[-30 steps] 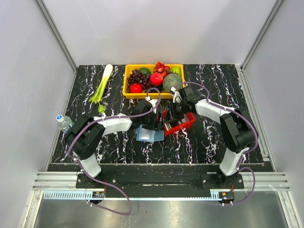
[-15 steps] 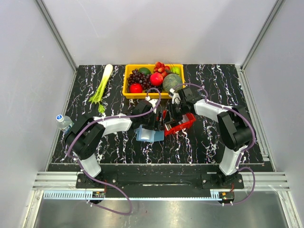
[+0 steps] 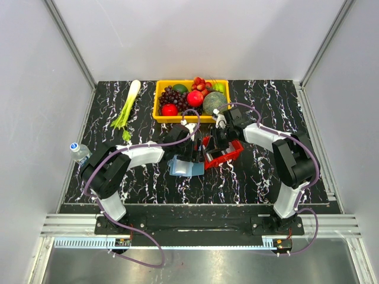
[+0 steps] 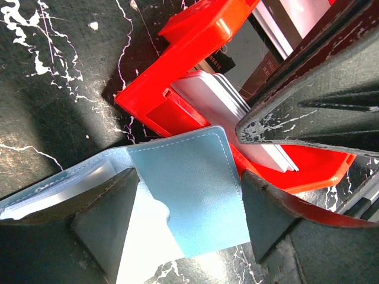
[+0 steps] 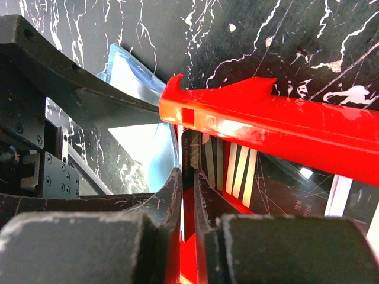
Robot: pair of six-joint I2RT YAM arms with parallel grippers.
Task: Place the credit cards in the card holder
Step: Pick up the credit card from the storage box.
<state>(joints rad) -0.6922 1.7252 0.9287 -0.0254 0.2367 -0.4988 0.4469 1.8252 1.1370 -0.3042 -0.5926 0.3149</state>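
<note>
The blue card holder (image 3: 185, 168) lies open on the black marbled table; its pale blue flap (image 4: 189, 195) shows in the left wrist view. My left gripper (image 3: 188, 158) (image 4: 189, 177) is open, one jaw on each side of that flap, not touching it. The red tray (image 3: 232, 155) (image 4: 177, 41) (image 5: 266, 118) sits just right of the holder with several credit cards (image 4: 219, 100) (image 5: 237, 171) standing in it. My right gripper (image 3: 218, 144) (image 5: 188, 177) reaches into the tray's left end, its jaws pinched on a dark card (image 5: 190, 154) by the tray wall.
A yellow crate (image 3: 159, 100) of fruit stands behind the tray. A leek (image 3: 127, 106) lies at the back left and a small bottle (image 3: 78, 151) at the table's left edge. The two grippers are close together.
My right gripper has closed in the red tray. The left arm and the card holder have not moved.
</note>
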